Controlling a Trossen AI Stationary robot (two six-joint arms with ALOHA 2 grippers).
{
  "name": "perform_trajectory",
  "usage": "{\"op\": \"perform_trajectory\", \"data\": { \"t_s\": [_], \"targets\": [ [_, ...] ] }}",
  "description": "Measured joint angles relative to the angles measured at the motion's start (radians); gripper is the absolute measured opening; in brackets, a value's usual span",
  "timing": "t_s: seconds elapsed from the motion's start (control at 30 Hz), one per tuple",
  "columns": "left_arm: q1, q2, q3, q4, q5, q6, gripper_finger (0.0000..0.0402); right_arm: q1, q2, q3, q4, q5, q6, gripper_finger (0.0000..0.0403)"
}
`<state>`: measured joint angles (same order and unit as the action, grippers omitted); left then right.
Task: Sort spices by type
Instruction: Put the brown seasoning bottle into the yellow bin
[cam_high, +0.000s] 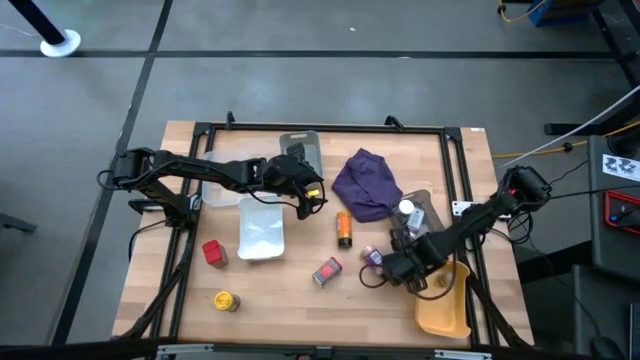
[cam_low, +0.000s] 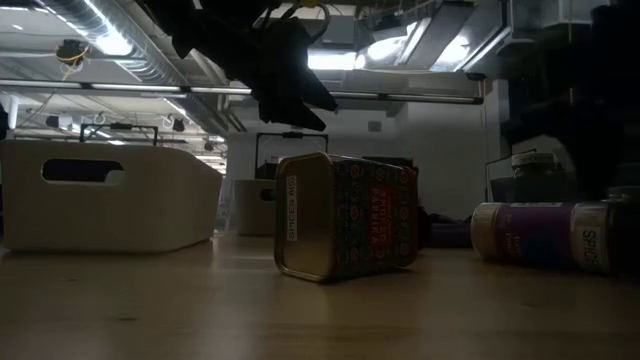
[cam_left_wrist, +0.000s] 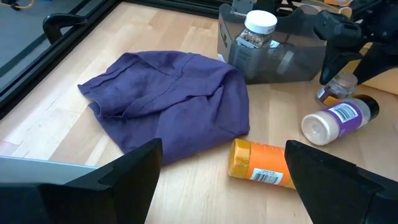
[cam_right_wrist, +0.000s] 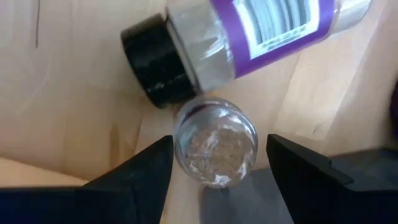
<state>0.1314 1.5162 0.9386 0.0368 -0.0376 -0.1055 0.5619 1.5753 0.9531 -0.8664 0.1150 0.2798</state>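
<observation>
Your right hand (cam_right_wrist: 214, 165) hangs spread either side of a small upright clear glass jar (cam_right_wrist: 214, 144) beside the fallen purple-labelled black-capped jar (cam_right_wrist: 249, 37), contact unclear, while your left hand (cam_left_wrist: 221, 168) hovers wide open and empty over the worktop (cam_left_wrist: 186, 199).

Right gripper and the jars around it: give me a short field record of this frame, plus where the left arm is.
right gripper: open, fingers either side of the small clear jar
small clear jar: upright, on the wood
purple-labelled jar: on its side, dark cap next to the clear jar
orange jar: lying by the purple cloth
white-capped jar: upright in the grey tray
left gripper: open, empty, facing the orange jar
</observation>
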Motion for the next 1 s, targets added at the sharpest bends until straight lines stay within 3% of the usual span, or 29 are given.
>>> {"op": "perform_trajectory", "data": {
  "t_s": [0.27, 0.63, 0.8, 1.0],
  "targets": [
    [0.0, 0.0, 0.0, 0.0, 0.0, 0.0, 0.0322, -0.002, -0.001, 0.001, 0.012, -0.021, 0.003, 0.0181],
    [0.0, 0.0, 0.0, 0.0, 0.0, 0.0, 0.0322, 0.0, 0.0, 0.083, -0.027, -0.021, 0.005, 0.0187],
    [0.0, 0.0, 0.0, 0.0, 0.0, 0.0, 0.0322, 0.0, 0.0, 0.183, -0.153, -0.02, 0.013, 0.0181],
    [0.0, 0.0, 0.0, 0.0, 0.0, 0.0, 0.0322, 0.006, 0.0, 0.309, -0.319, -0.041, 0.135, 0.0186]
  ]
}}
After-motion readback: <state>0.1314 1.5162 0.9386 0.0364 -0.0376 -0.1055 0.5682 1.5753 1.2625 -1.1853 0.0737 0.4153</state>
